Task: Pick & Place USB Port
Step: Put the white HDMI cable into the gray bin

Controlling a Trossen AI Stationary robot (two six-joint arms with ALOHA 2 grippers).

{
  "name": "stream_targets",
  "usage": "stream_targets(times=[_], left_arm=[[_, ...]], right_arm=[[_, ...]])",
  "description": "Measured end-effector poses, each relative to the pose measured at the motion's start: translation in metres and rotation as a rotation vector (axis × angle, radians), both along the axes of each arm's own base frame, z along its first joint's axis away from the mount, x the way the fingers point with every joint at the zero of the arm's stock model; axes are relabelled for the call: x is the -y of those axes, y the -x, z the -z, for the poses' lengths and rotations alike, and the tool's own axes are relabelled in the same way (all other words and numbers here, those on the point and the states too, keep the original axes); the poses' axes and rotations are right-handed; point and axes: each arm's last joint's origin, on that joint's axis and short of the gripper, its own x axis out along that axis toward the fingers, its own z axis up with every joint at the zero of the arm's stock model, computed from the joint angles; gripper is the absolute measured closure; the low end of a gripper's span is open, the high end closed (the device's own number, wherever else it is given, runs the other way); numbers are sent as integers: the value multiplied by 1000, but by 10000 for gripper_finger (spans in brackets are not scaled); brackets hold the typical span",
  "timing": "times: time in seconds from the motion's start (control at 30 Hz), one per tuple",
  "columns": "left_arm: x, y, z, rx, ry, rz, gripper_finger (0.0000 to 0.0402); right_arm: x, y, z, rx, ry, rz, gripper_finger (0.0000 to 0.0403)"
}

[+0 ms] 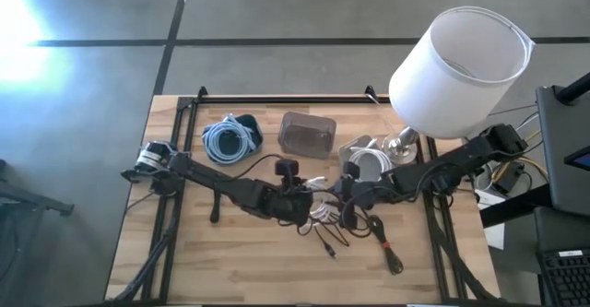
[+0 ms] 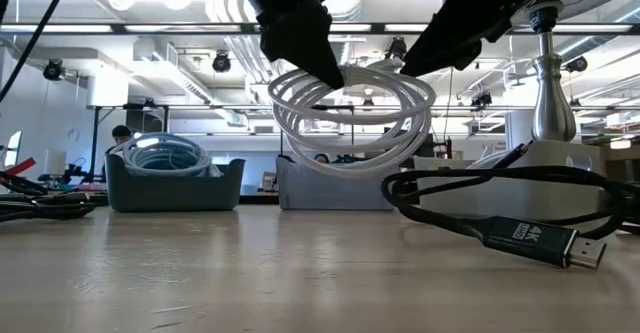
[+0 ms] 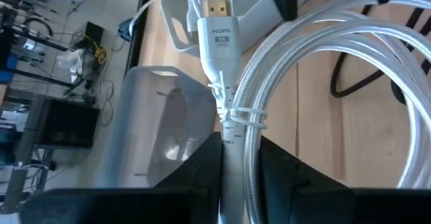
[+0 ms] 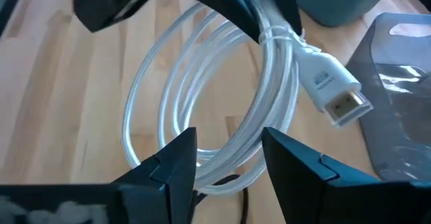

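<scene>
Pale wooden table (image 1: 249, 261) of jointed planks, matt with fine grain; glossy, braided-looking white cable (image 4: 202, 103) bound by a thin plastic tie, ending in a smooth white plastic plug (image 3: 219, 39) with a gold-toned metal tip; matt black plastic fingers (image 4: 176, 160) on the right gripper (image 4: 229, 153), likewise on the left gripper (image 3: 236, 167); translucent grey plastic bin (image 1: 307, 133), smooth-walled; matt teal bin (image 2: 175, 185); black cable (image 2: 500, 208) with a rubbery sheen; polished metal lamp stem (image 2: 553, 93); white matt lampshade (image 1: 461, 72), cloth or paper, hard to tell.
</scene>
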Motion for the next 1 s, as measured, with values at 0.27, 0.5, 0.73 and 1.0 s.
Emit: stream_targets(times=[0.27, 0.5, 0.73, 1.0], left_arm=[[6, 1, -1, 25, -15, -4, 331], [13, 0, -5, 81, -68, -9, 331], [15, -7, -11, 135, -114, 29, 331], [16, -9, -12, 134, -140, 51, 324]], right_arm=[[6, 1, -4, 28, 79, 71, 221], [8, -1, -3, 26, 37, 82, 215], [7, -2, -3, 26, 5, 50, 216], [6, -2, -3, 26, -3, 48, 269]])
